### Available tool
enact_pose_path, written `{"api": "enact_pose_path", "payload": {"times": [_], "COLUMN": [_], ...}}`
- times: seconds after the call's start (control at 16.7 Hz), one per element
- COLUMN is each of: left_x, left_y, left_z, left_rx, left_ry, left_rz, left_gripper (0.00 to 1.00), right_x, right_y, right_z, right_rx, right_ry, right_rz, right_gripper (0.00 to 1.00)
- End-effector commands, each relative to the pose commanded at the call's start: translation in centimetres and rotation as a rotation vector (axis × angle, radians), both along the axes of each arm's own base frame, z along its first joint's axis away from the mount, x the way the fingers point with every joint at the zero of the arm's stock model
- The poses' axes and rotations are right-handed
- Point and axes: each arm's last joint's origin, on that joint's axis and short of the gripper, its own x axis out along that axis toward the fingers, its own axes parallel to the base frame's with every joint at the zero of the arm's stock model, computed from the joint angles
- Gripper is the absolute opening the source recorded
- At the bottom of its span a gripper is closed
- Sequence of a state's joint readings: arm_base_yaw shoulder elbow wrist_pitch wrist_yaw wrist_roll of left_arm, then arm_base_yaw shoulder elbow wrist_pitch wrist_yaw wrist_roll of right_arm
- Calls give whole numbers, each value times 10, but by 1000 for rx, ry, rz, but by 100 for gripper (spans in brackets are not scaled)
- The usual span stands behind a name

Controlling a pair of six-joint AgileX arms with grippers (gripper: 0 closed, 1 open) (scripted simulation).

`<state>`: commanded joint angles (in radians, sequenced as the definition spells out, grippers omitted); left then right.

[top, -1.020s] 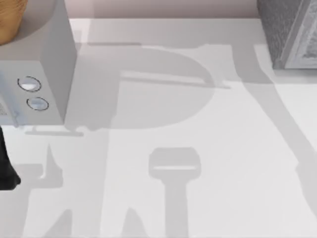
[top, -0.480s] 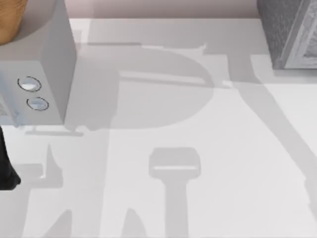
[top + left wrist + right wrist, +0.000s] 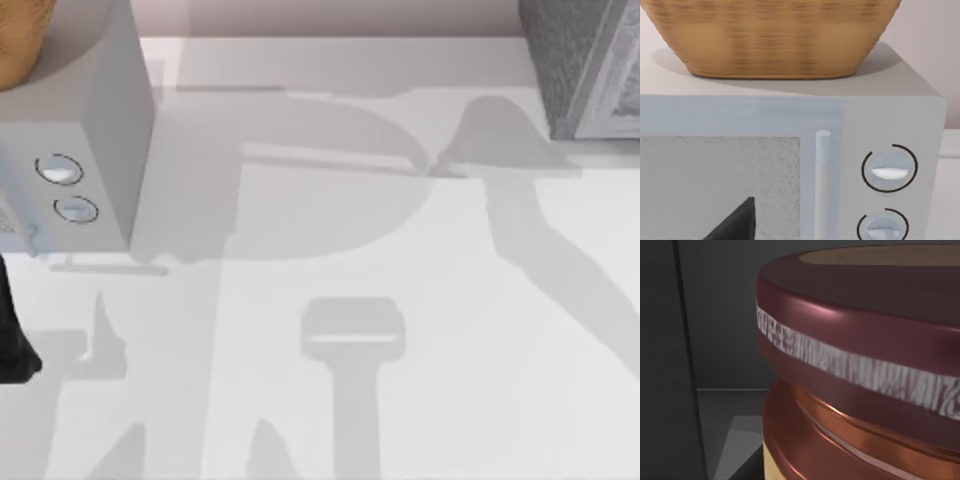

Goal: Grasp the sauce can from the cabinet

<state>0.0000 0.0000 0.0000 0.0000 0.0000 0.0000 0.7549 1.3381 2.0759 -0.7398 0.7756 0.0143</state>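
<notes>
White tabletop (image 3: pixel 400 400) under crossing shadows; dark grey speckled stone-like cabinet (image 3: pixel 575 60) at far right corner. Right wrist view: dim cabinet interior, small maroon-topped sauce can (image 3: pixel 860 370) with orange-tan label close ahead. Right jaw state: cannot tell. Left arm (image 3: pixel 12 340) parked at left edge facing light grey two-knob box (image 3: pixel 880 150). Step: final approach. Next: straddle can, close.

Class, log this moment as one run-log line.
stage: reaching | sauce can: close before right wrist camera, in dark interior | cabinet: table's right | left arm: parked by microwave
</notes>
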Motion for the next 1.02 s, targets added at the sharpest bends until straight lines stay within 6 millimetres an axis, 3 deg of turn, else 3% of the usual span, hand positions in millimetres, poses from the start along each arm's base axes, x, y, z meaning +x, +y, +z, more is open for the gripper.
{"api": "enact_pose_path", "payload": {"times": [0.3, 0.6, 0.78, 1.02], "left_x": [0, 0, 0, 0], "left_y": [0, 0, 0, 0], "left_z": [0, 0, 0, 0], "left_rx": [0, 0, 0, 0], "left_ry": [0, 0, 0, 0], "left_rz": [0, 0, 0, 0], "left_gripper": [100, 100, 100, 100], "right_x": [0, -9, -15, -23], "right_y": [-2, -27, -48, -74], "right_z": [0, -20, -55, -141], "right_rx": [5, 18, 8, -21], "right_ry": [-3, -17, -5, 53], "right_rz": [-2, 3, 4, 4], "right_gripper": [0, 0, 0, 0]}}
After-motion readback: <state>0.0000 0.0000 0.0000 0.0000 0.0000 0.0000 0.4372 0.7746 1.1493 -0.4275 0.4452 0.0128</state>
